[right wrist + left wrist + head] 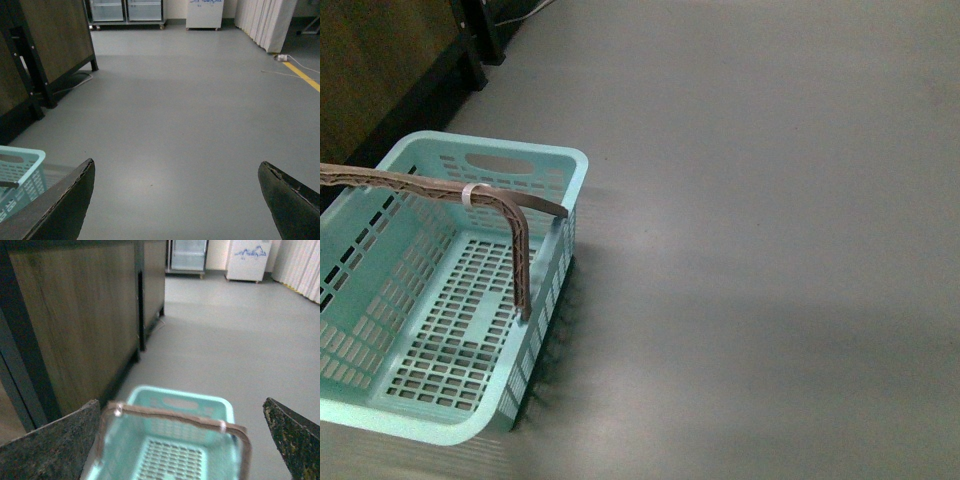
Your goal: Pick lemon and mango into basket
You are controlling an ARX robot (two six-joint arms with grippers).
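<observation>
The light turquoise basket [556,172] stands on the grey floor at the left of the front view, empty, with its brown ribbed handle [510,210] raised over it. It also shows in the left wrist view [220,405], below my left gripper [182,407], which is open and empty above it. A corner of the basket shows in the right wrist view [22,175]. My right gripper [175,167] is open and empty over bare floor, to the basket's right. No lemon or mango is in view. Neither arm shows in the front view.
A dark wooden cabinet on black legs [380,70] stands behind and left of the basket, also in the left wrist view [85,315]. Glass-door fridges [125,10], a white appliance [204,14], curtains [265,22] and a yellow floor line [302,75] are far off. Grey floor [770,250] stretches right.
</observation>
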